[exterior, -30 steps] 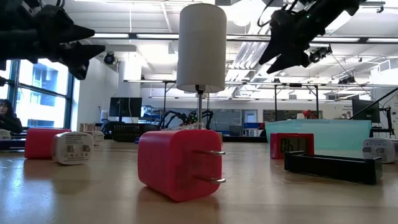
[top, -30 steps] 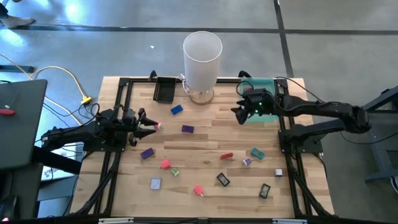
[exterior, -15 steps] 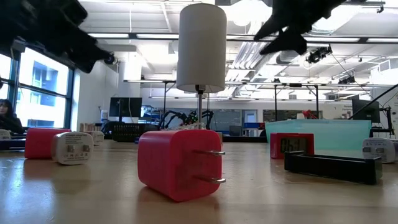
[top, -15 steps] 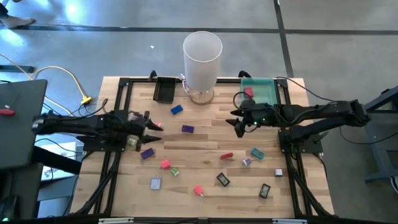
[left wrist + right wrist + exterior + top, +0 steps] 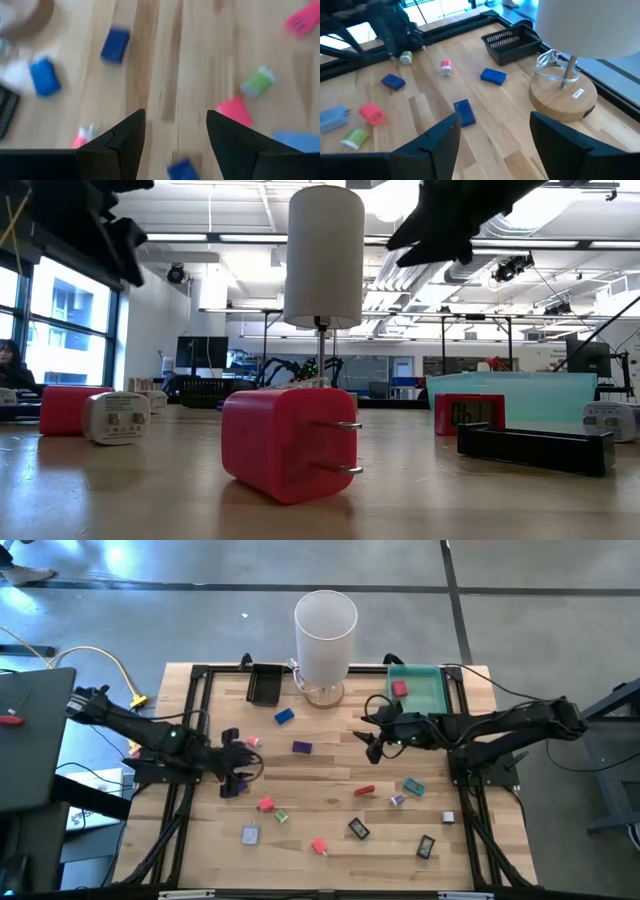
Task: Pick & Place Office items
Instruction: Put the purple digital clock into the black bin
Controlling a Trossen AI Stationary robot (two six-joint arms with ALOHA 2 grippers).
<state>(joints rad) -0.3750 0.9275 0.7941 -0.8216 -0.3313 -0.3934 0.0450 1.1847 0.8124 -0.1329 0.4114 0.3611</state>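
Observation:
Several small office items lie flat on the wooden table: a blue block, a purple block, a red piece, a teal piece, a pink block and two black clips. My left gripper is open and empty, pointing down over a purple block at the left. My right gripper is open and empty above the table, near the green tray, which holds a red piece.
A tall white cylinder on a wooden base stands at the far middle, with a small black tray to its left. A black frame rims the table. A red plug block sits close to the low camera.
My left gripper has gone toward the near edge and tipped downward over the purple block. My right gripper has gone from above the green tray toward the table's left and a little nearer; the red piece in the tray now shows.

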